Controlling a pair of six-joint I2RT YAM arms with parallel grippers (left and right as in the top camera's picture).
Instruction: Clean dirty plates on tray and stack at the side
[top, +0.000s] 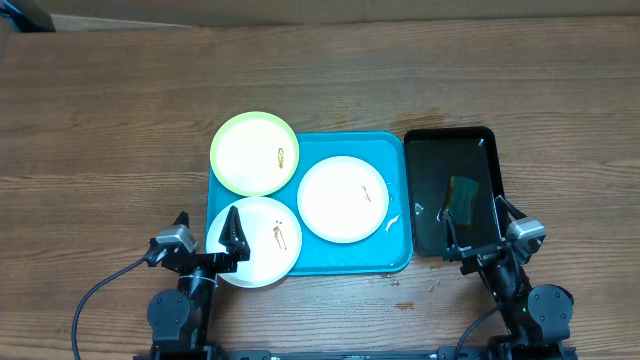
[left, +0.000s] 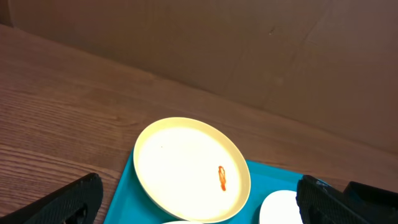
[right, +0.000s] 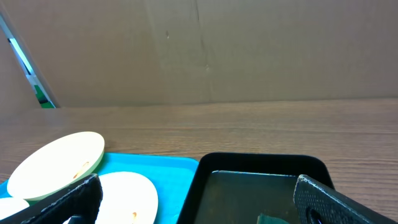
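Observation:
The cyan tray (top: 330, 145) lies mid-table. A pale yellow-green plate (top: 254, 152) with an orange smear overlaps its far left corner. A white plate (top: 343, 198) with a small smear lies on its right half. Another white plate (top: 255, 241) with brown smears overhangs its near left corner. My left gripper (top: 208, 228) is open and empty, over that near plate's left edge. My right gripper (top: 478, 222) is open and empty over the near end of the black tray. The left wrist view shows the yellow-green plate (left: 186, 168) and the tray (left: 124, 199) between the open fingers (left: 202, 208).
A black tray (top: 450, 140) holding dark liquid and a green sponge (top: 463, 198) stands right of the cyan tray. It also shows in the right wrist view (right: 261, 162) between the open fingers (right: 196, 199). A small white scrap (top: 393, 222) lies on the cyan tray.

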